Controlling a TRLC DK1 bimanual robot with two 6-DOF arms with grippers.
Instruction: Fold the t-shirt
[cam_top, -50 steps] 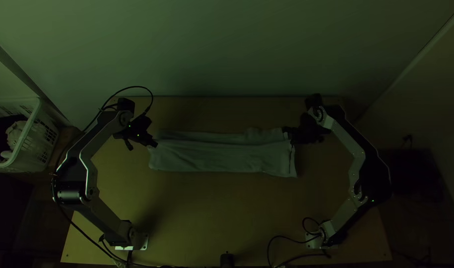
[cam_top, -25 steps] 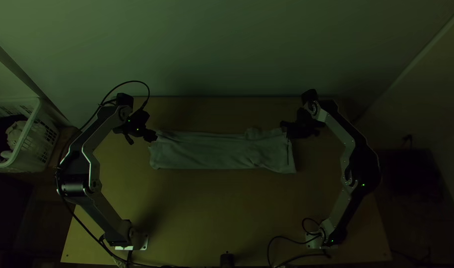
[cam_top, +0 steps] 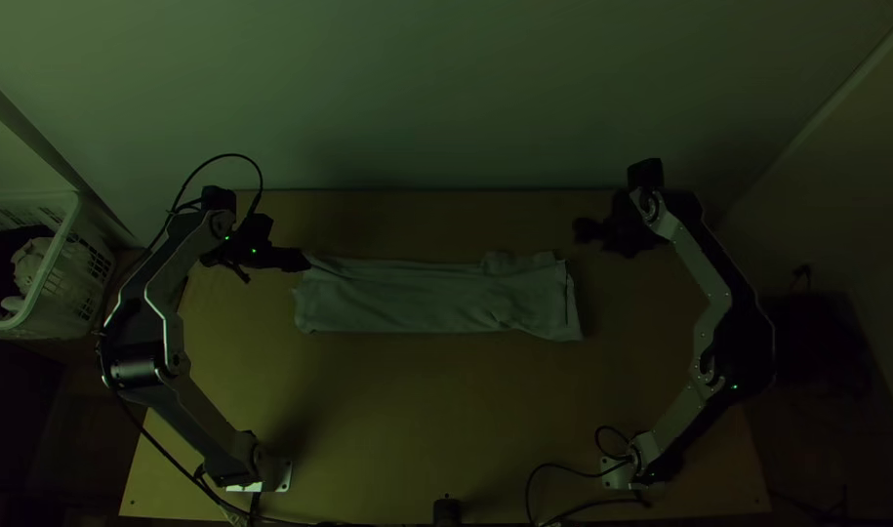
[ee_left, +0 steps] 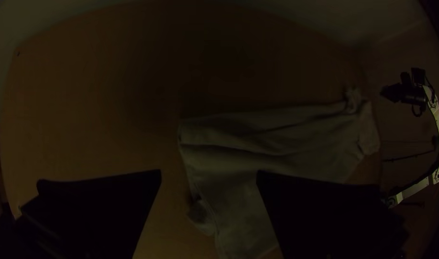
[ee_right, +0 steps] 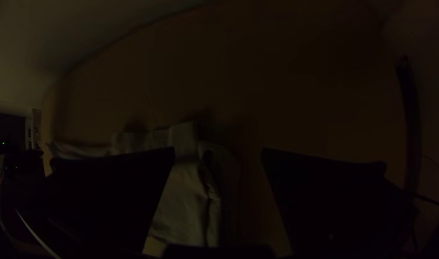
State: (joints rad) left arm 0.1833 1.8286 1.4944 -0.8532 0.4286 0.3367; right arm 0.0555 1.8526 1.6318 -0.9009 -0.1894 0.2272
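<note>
The pale t-shirt (cam_top: 426,298) lies as a long folded strip across the table's middle, its upper edge uneven with a small bump. At the strip's upper left end is my left gripper (cam_top: 304,262); in the left wrist view this gripper (ee_left: 208,177) stands open, one finger over the shirt (ee_left: 277,144) and the other over bare wood. My right gripper (cam_top: 581,232) is above and beyond the strip's upper right corner. In the right wrist view the right gripper (ee_right: 218,156) is open, with an end of the shirt (ee_right: 183,211) below and between its fingers.
A white laundry basket (cam_top: 51,293) with cloth in it stands beyond the table's left side. Bare wood of the table (cam_top: 417,410) lies between the shirt and the near edge. Cables (cam_top: 563,498) run by the right arm's base.
My right gripper has moved up and to the right, off the shirt's corner. My left gripper has moved slightly up from the left end. The shirt shifted slightly up earlier, then lay still.
</note>
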